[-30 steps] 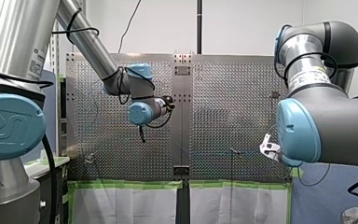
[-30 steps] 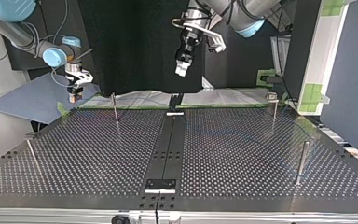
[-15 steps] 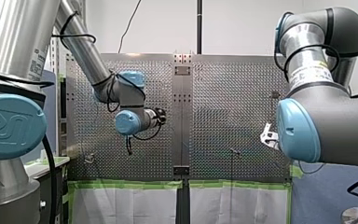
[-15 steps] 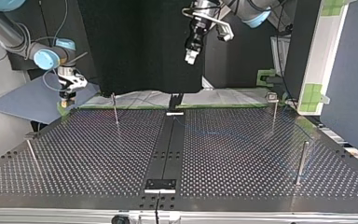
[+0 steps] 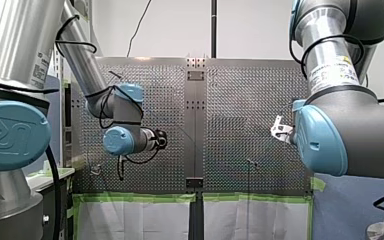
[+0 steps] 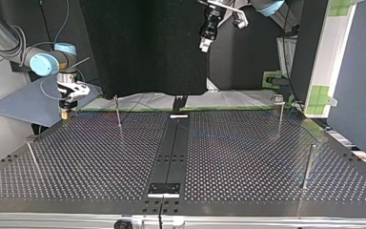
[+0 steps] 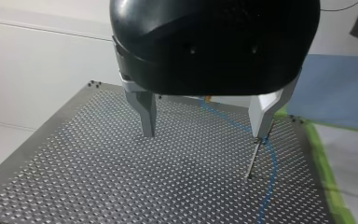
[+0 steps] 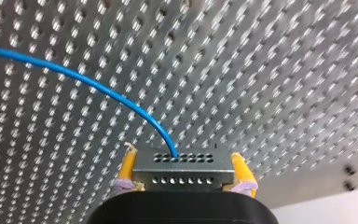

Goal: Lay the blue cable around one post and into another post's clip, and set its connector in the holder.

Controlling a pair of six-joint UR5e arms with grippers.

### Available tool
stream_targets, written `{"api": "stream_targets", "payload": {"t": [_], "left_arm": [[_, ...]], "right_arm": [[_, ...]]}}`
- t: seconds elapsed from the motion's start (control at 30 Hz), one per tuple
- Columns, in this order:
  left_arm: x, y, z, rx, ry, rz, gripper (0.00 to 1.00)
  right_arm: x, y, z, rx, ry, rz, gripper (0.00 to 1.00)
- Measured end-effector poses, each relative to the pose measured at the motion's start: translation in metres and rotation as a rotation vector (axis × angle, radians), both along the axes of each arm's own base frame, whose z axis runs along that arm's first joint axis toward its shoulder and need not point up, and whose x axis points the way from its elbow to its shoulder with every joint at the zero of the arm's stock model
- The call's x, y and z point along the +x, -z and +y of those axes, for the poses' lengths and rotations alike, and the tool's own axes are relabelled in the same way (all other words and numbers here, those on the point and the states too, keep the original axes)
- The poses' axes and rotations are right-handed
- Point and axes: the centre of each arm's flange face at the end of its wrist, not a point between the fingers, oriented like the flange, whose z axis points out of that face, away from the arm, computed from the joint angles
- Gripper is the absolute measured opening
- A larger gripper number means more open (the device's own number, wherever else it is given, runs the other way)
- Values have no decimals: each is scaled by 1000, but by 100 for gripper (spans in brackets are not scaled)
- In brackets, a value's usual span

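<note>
In the right wrist view my right gripper [image 8: 184, 176] is shut on a perforated metal connector [image 8: 182, 161], yellow pads [image 8: 128, 167] on both sides. The thin blue cable [image 8: 98, 86] curves out of the connector over the perforated table. In the top view that gripper [image 6: 66, 113] hangs just above the table's far left corner. My left gripper [image 7: 204, 136] is open and holds nothing, its metal fingers spread above the table. The blue cable [image 7: 270, 161] lies on the table under it, passing a thin post [image 7: 254, 161] by one finger. In the top view it [image 6: 203, 46] hangs high, right of centre.
Thin posts stand on the table [image 6: 248, 162] in the top view: one far left of centre [image 6: 117, 112], one with a clip on top at the far right [image 6: 279, 114], a thicker one at the near right [image 6: 307, 167] and a leaning one at the near left [image 6: 33, 160]. A black strip [image 6: 171, 152] runs down the middle.
My left gripper has risen and moved toward the top view's right. My right gripper has come down with the connector toward the table's far left corner.
</note>
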Motion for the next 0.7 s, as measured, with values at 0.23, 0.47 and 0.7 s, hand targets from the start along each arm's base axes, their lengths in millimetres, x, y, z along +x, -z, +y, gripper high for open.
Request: {"api": "stream_targets", "payload": {"t": [0.23,0.47,0.7], "left_arm": [[-20,14,16,31,0,46,100],[-40,27,33,65,0,90,100],[-46,30,37,70,1,103,100]], "right_arm": [[31,-36,13,-28,-3,25,0],[57,-67,30,-42,-3,58,0],[68,-95,43,-52,-3,102,0]]}}
